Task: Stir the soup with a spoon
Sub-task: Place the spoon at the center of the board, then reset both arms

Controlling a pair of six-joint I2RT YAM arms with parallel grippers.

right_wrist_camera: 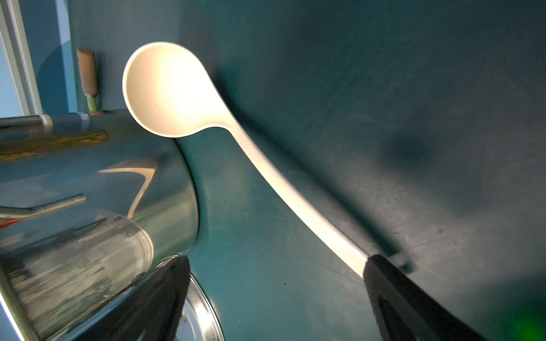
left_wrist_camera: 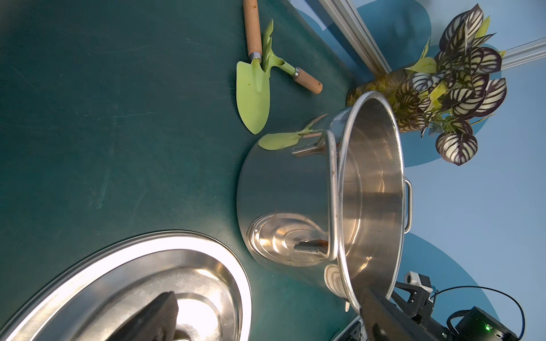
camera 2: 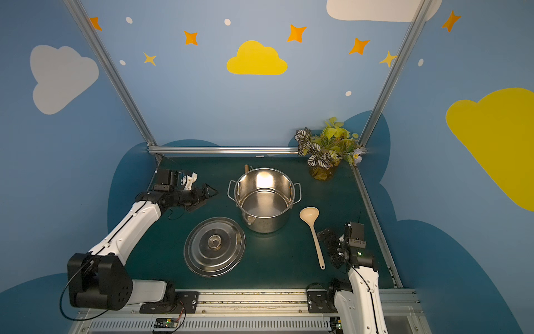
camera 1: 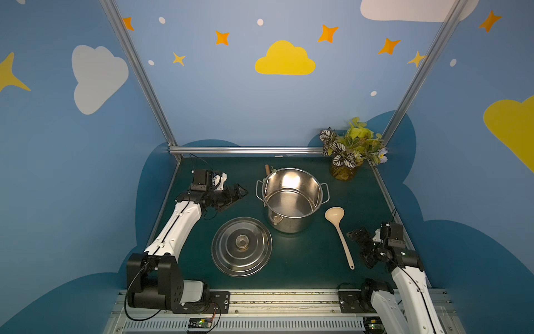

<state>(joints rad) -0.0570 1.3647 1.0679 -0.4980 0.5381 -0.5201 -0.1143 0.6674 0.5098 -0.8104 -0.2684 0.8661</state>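
Note:
The cream spoon lies flat on the green table, right of the steel pot, with its bowl toward the pot. Only shiny metal shows inside the pot; I cannot make out soup. My right gripper hovers open just right of the handle. In the right wrist view the spoon runs behind one finger and nothing sits between the jaws. My left gripper is open and empty, left of the pot.
The pot's lid lies knob up at the front left of the pot. A green trowel and hand fork lie behind the pot. A potted plant stands at the back right corner. Metal rails edge the table.

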